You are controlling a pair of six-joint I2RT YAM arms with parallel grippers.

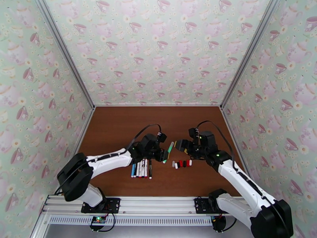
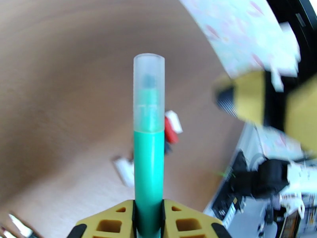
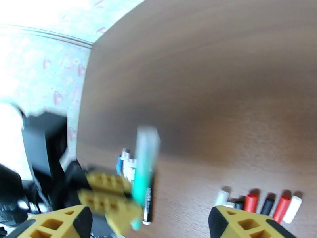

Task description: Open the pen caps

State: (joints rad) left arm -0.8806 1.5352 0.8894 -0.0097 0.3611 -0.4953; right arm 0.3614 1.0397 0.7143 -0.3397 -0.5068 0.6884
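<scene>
The top external camera looks down from above and behind the arm bases (image 1: 101, 205), taking in the whole counter (image 1: 115, 127). Both wrist cameras sit far closer, facing each other across the green pen (image 2: 149, 175) and the pen caps (image 3: 250, 202), which all three views share.

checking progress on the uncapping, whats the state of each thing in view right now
green pen: held in the left claw, capped
clear cap: on the green pen's tip
left claw: shut on the green pen
right claw: open, holding nothing
loose caps: off, lined up on the table
other pens: lying side by side on the table, apparently uncapped
</scene>
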